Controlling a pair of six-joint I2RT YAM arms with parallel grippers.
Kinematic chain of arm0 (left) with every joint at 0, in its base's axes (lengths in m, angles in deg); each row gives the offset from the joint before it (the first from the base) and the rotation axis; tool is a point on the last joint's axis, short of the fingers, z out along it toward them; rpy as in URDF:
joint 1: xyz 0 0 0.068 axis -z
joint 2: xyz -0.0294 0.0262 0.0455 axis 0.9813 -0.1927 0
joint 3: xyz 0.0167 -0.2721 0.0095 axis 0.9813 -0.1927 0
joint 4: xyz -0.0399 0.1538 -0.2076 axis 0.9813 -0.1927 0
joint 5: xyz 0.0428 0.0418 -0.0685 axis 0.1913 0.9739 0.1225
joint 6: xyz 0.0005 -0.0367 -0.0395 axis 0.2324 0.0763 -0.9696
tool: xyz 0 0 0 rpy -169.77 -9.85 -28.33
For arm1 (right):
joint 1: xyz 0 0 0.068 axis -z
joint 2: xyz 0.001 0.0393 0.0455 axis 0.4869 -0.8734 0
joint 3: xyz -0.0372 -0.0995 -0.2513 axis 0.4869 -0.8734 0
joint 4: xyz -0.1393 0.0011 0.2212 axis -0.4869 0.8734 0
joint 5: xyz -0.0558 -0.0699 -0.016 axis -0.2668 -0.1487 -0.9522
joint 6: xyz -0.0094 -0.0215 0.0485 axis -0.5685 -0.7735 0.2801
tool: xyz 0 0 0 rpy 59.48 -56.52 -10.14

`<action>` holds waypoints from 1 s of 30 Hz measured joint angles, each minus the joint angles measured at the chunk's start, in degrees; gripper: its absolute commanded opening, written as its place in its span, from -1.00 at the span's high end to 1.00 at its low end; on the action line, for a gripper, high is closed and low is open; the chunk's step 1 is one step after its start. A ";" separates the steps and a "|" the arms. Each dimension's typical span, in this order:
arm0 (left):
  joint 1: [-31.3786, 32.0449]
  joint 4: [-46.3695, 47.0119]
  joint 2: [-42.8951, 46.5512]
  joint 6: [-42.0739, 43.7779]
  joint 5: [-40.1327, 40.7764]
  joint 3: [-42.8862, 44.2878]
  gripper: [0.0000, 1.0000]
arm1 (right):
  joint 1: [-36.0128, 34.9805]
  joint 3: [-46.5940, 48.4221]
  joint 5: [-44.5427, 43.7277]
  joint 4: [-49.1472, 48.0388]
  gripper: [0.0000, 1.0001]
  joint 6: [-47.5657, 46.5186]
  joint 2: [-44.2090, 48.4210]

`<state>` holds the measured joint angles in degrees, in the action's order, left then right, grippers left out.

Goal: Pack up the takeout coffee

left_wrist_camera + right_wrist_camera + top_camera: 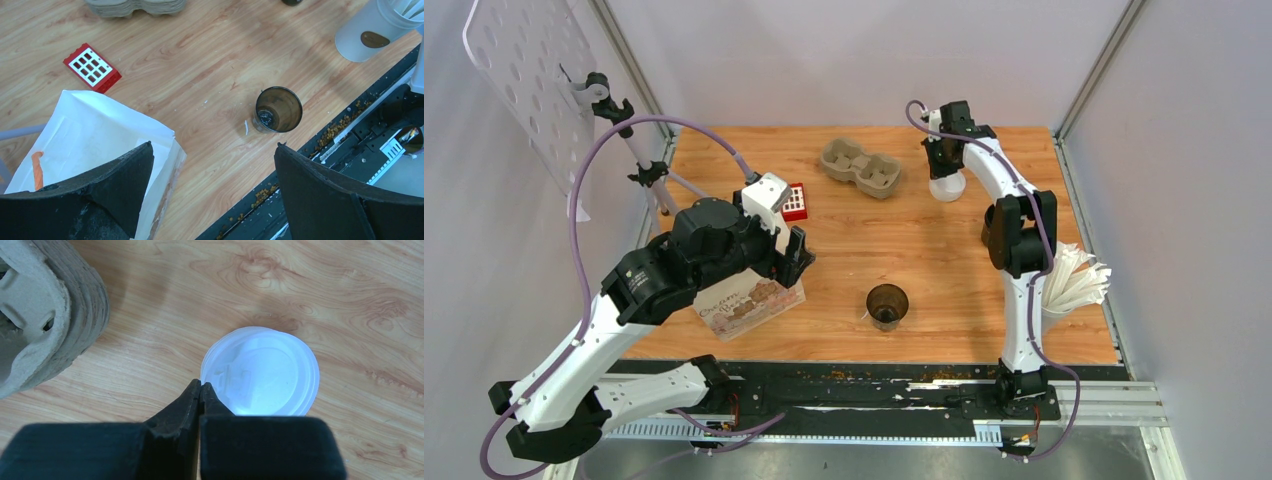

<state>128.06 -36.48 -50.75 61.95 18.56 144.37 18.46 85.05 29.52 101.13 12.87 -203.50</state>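
Claw on the right (200, 386) pressed together at the rim of the white lid (260, 372), far right beside the pulp tray (45, 320), probably to cap the open coffee cup (887, 305) near-centre on the table (944, 255); left claw (212, 150) spread wide above the paper bag (95, 130).

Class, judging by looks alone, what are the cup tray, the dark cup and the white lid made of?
Cup tray: moulded paper pulp, matte; rough, fibrous grey-brown walls. Dark cup: probably tinted clear plastic, glossy; its bottom shows through. White lid: likely thin plastic, semi-gloss; light glows through it.
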 measured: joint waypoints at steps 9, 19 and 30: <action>0.00 -0.02 0.09 -0.02 -0.17 0.00 -0.94 | 0.00 -0.04 -0.22 -0.46 0.55 0.00 0.57; 0.00 -0.04 0.37 -0.02 -0.15 -0.02 -0.95 | 0.00 -0.04 -0.44 -0.33 0.64 0.02 0.39; 0.00 -0.04 0.37 -0.02 -0.13 -0.66 -0.95 | 0.00 0.22 -0.46 -0.15 0.63 0.02 0.17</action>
<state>128.06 -36.53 -50.38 61.93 18.43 143.71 18.46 85.27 29.07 100.97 12.89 -203.33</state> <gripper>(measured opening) 0.971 0.186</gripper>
